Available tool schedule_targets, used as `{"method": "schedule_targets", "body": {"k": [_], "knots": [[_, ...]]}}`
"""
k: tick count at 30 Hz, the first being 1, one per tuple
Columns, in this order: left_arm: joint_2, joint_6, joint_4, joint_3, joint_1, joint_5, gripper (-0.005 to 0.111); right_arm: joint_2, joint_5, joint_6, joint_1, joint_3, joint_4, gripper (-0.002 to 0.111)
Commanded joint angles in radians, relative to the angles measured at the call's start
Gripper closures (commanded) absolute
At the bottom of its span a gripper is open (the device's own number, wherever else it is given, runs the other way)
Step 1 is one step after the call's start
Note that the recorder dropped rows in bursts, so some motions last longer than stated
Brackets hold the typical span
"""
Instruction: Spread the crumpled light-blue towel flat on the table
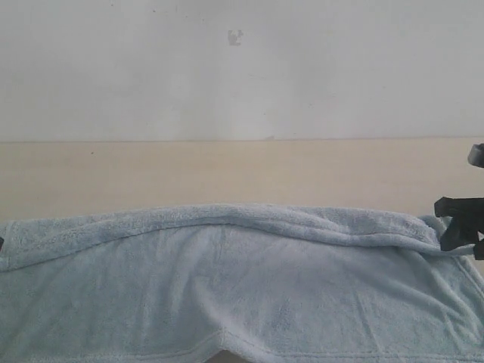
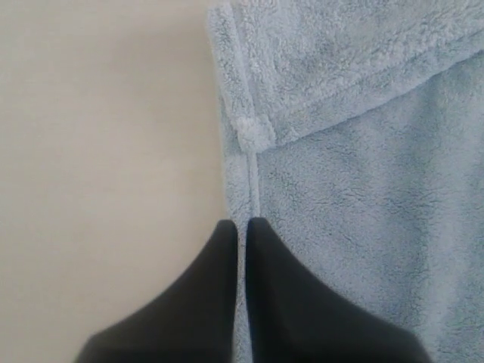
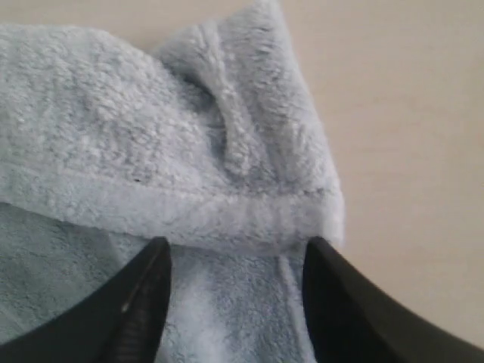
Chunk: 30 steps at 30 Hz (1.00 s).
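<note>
Towel (image 1: pixel 242 287) is lying stretched across the near side of the table (image 1: pixel 227 174), with its far edge folded over onto itself pretty much the whole way along. The left gripper (image 2: pixel 243 227) is shut and empty above the hem at one end. The right gripper (image 3: pixel 238 249) has its jaws about half open, straddling the bunched corner at the other end and gripping nothing.

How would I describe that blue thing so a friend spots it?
A wide pale beige table runs below a white wall. Across its near side lies a light-blue plush towel, the only cloth there, its far edge rolled over.
</note>
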Motion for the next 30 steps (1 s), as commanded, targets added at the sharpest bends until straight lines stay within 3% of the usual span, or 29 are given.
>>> {"method": "schedule_targets", "body": {"k": [1, 12, 17, 30], "knots": [[-0.004, -0.011, -0.019, -0.005, 0.003, 0.005, 0.103, 0.037, 0.006, -0.100, -0.018, -0.004, 0.125, 0.057], [-0.004, -0.008, -0.019, -0.005, 0.003, 0.005, 0.103, 0.026, 0.003, -0.145, -0.024, -0.004, 0.121, 0.057], [-0.004, -0.008, -0.019, -0.005, 0.003, -0.006, 0.103, -0.041, 0.050, -0.160, -0.120, -0.004, 0.102, 0.057], [-0.004, -0.006, -0.033, -0.005, 0.003, -0.016, 0.103, 0.097, 0.048, -0.333, -0.128, -0.004, 0.305, 0.057]]}}
